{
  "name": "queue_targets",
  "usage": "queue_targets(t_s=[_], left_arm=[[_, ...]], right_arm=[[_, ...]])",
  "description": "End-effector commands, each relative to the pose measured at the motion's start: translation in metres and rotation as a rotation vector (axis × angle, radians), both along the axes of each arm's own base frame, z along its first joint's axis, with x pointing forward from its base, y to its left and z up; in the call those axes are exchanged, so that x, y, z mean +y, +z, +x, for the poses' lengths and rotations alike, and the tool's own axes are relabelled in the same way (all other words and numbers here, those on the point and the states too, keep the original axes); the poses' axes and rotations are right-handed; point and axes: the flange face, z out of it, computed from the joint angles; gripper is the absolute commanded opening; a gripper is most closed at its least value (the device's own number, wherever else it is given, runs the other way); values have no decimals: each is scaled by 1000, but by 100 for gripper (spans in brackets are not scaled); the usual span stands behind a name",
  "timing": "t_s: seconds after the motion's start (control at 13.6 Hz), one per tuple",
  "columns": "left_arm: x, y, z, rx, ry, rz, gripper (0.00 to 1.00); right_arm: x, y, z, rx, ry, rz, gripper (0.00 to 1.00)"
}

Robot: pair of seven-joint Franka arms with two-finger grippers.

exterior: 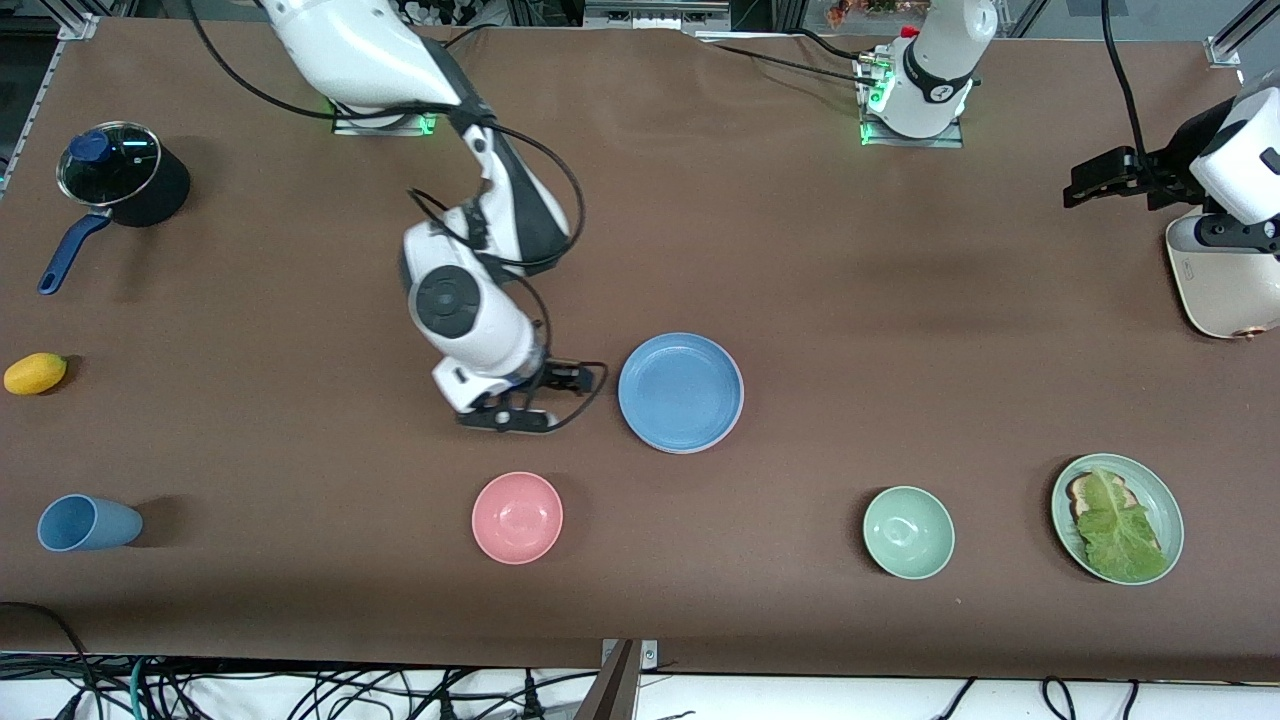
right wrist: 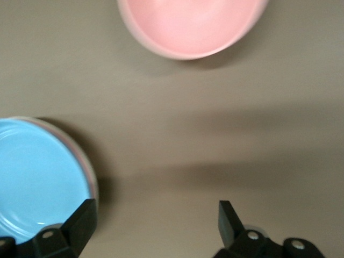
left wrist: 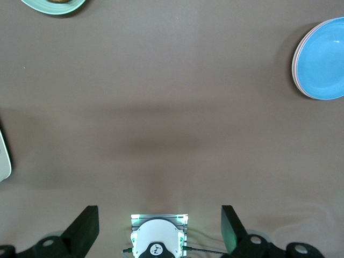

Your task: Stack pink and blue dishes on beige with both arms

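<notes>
I see the blue plate (exterior: 680,392) topping the stack mid-bench, pink rim (left wrist: 295,62) showing beneath it. Right pincer (exterior: 560,398) hangs just beside the stack, fingers apart, holding nothing. Left pincer (exterior: 1075,188) waits at its end, fingers apart.
</notes>
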Motion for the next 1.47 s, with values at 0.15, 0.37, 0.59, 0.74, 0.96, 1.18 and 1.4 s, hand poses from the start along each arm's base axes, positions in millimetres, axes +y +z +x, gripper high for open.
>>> queue_targets(t_s=[0.15,0.37,0.59,0.74,0.96,1.18,1.4], left_arm=[[2,-2,-1,-9,-27,16,100],[-2,3,-5,-11,-41,15,100],[0,2,-8,4,-35,16,100],[4,4,-8,3,-28,14,100],[1,3,-8,4,-30,6,100],[2,3,-7,3,-29,4,100],[1,3,-7,3,-29,3,100]], right_arm=[[-120,84,5,121,48,-107,100],[-179,142,-2,147,26,-93,100],[-258,213,-18,117,-12,-81,100],[-309,240,-29,123,-54,-58,100],[-325,271,-51,94,-26,-39,100],[-339,266,-72,58,30,-66,100],[-344,260,-86,11,25,-86,100]])
